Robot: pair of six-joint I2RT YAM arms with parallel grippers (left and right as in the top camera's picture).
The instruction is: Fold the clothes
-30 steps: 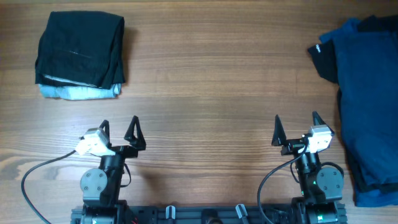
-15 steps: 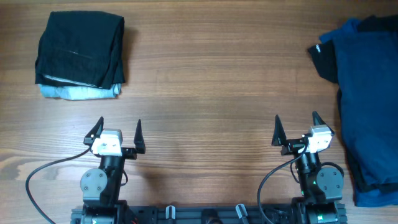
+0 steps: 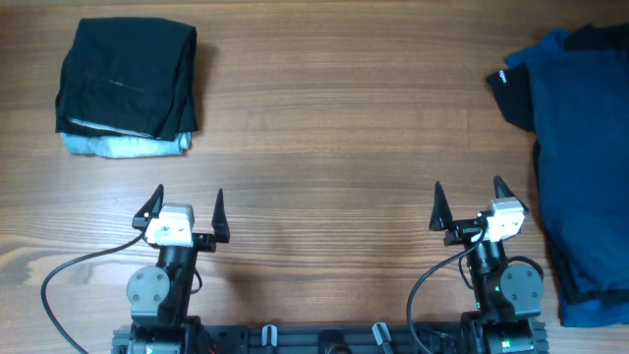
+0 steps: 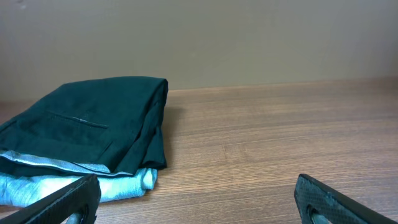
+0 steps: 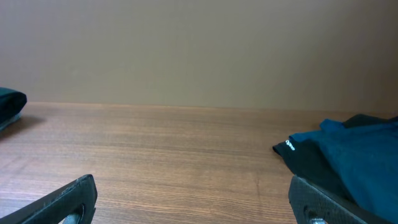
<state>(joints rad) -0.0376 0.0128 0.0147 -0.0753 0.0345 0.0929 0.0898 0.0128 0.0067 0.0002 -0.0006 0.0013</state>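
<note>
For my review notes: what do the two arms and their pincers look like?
Both arms are black, with round joint housings. The left pincer and right pincer each have two black pointed fingers, a white camera block behind them, and a black cable looping to the base.

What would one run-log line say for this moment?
left end effector: open, empty | right end effector: open, empty | folded black garment: on pale-blue one, far left | navy pile: unfolded, right

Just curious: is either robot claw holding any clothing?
No, the left gripper and right gripper both stand open and empty, apart from the folded stack and the blue pile.
</note>
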